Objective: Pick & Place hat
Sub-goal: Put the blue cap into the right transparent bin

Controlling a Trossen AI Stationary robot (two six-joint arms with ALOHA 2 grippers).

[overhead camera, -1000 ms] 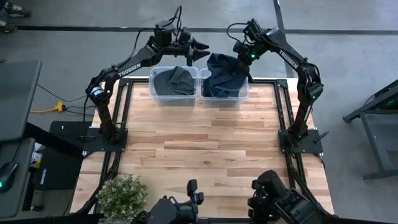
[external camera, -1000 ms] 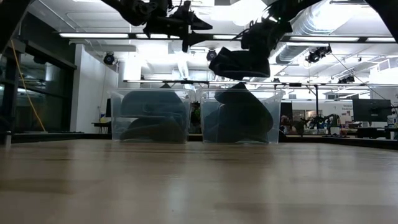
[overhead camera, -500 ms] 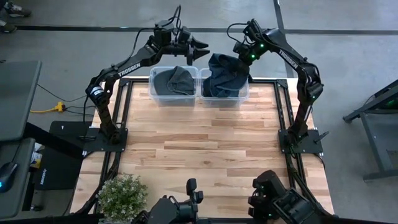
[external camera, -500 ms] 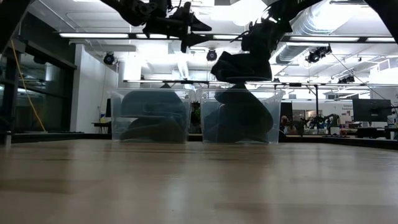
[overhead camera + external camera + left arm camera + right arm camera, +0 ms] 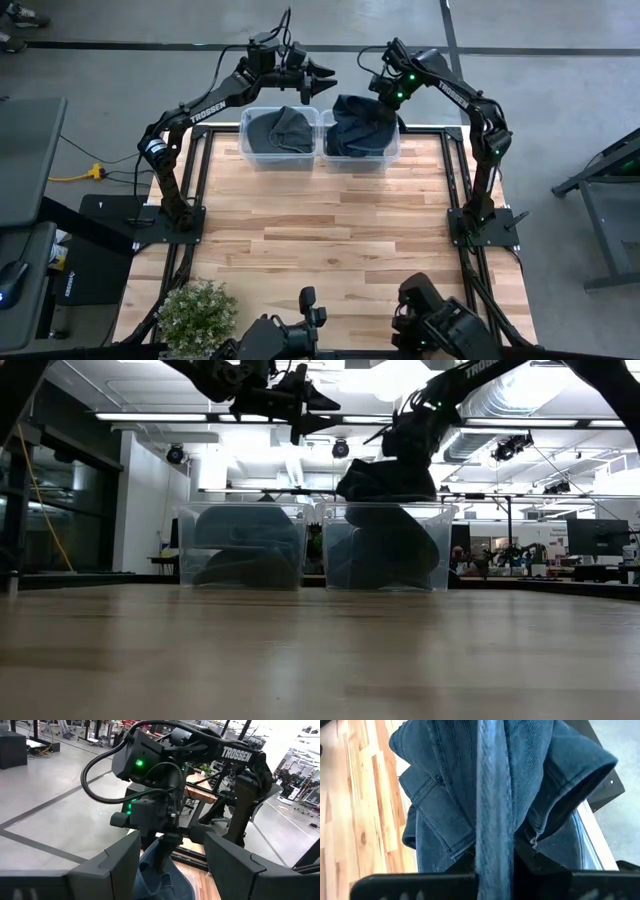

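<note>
The right hand (image 5: 385, 97), at upper centre-right of the high view, is clamped on a dark blue hat (image 5: 360, 112) that hangs over the right clear bin (image 5: 392, 152); its fingertips are buried in the fabric, and in the right wrist view the cloth fills the middle of the frame. How many hats lie below in that bin is hard to make out. The left hand (image 5: 322, 80), empty with its fingers spread, hovers above the gap between the bins, just past the left clear bin (image 5: 248, 152), which holds a grey hat (image 5: 283, 128). The wooden counter (image 5: 330, 230) in front of both bins is bare planks. A potted plant (image 5: 197, 312) sits at the lower left corner. Grey floor surrounds the counter.
</note>
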